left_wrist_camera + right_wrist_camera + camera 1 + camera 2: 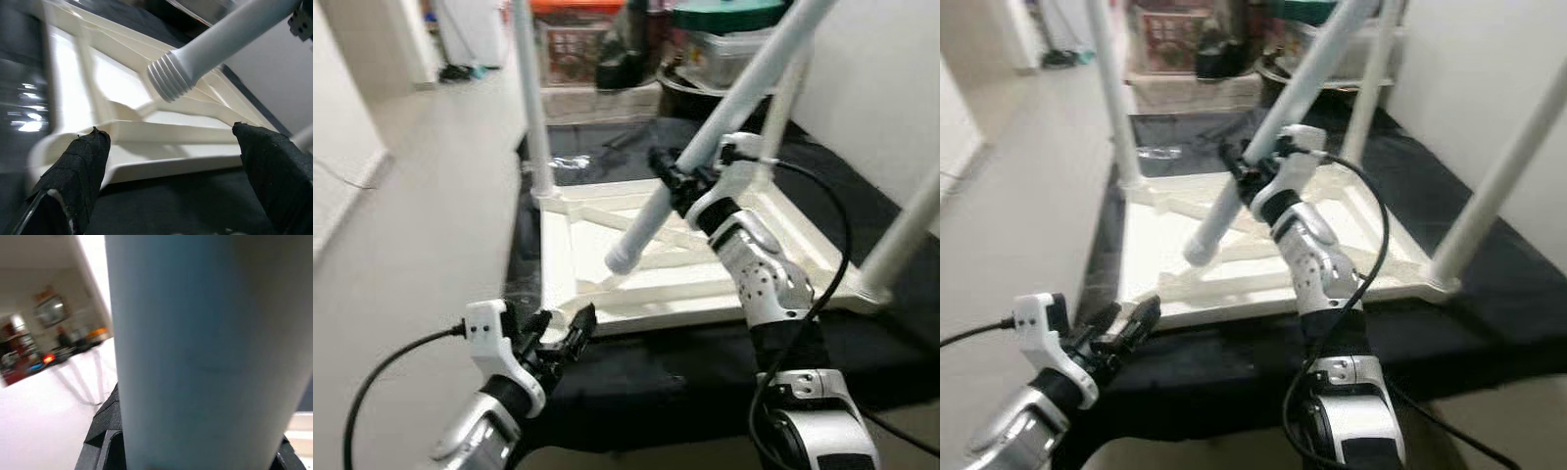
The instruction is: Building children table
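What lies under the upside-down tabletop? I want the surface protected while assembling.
The white tabletop lies on a black sheet that spreads past its near and side edges. The surface directly beneath is covered, so it can't be seen.

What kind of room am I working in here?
Probably a home hallway or spare room used for storage. Pale bare floor, plain white wall and stacked plastic storage bins at the back. The upturned white tabletop lies on a black mat spread over a raised work table.
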{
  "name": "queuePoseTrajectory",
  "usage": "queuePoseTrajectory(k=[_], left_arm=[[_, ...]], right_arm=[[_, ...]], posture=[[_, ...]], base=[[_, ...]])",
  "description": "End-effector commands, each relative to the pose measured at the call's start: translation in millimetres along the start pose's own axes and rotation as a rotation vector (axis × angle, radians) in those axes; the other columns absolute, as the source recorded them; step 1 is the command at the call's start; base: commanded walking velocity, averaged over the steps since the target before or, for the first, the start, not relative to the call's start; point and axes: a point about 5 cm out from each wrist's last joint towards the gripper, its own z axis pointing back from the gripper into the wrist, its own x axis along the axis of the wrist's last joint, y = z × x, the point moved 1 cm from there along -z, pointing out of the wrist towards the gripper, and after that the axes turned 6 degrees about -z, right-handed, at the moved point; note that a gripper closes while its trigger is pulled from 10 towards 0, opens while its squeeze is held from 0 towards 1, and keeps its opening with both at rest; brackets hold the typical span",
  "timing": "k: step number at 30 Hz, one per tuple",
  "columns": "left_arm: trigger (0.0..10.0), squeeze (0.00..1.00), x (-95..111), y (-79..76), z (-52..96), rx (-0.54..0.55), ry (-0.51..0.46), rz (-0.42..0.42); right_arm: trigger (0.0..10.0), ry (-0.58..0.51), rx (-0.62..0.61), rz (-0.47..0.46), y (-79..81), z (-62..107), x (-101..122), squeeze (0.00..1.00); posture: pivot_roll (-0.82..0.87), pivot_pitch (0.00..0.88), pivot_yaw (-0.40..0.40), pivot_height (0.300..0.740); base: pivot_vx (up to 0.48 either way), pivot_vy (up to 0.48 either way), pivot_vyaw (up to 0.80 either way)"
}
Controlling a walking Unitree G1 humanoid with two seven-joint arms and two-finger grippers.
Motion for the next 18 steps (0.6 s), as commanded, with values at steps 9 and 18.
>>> queuePoseTrajectory(k=[9, 18], left_arm=[[10.0, 0.00, -9, 1.0, -0.4, 0.041, 0.014, -0.068], [10.0, 0.00, -15, 0.9, -0.6, 0.067, 0.014, -0.086]], right_arm=[[10.0, -0.034, 0.013, 0.049, 3.6, -3.0, 1, 0.00], [10.0, -0.036, 0.017, 0.061, 5.4, -2.8, -2, 0.00]], posture=[[0.05, 0.003, -0.014, 0.740], [0.05, 0.013, -0.012, 0.740]], base=[[0.000, 0.000, 0.80], [0.000, 0.000, 0.80]])
